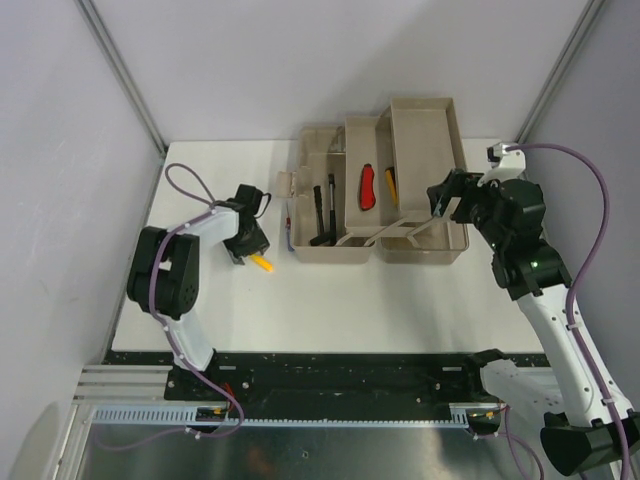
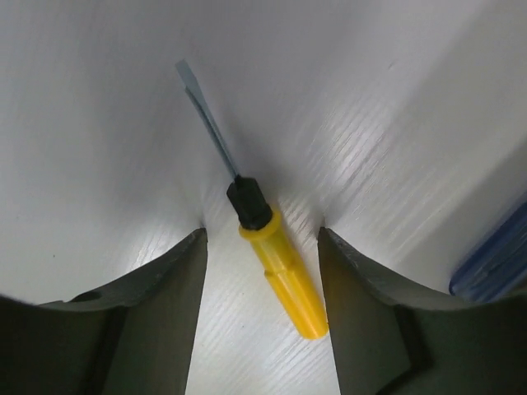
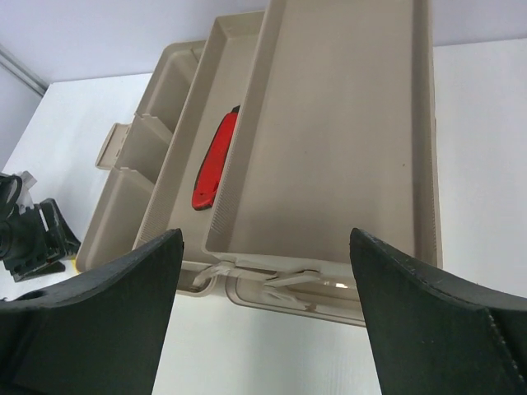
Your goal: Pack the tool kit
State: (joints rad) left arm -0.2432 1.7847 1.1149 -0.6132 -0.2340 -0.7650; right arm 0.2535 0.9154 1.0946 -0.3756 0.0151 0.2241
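Free worktop (image 1: 330, 305) near & left of my left fingers (image 2: 148, 321); toolbox (image 1: 335, 253) blocks rt side. Close ahead of my right fingers (image 3: 99, 313): tray (image 3: 329, 123) wall.

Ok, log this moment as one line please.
left gripper open, straddling yellow screwdriver | right gripper open, facing toolbox | red tool inside

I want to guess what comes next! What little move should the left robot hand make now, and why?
Probably close the left gripper on the yellow screwdriver. Its fingers stand open on either side of the handle, which lies on the table, outside the toolbox where it likely belongs.
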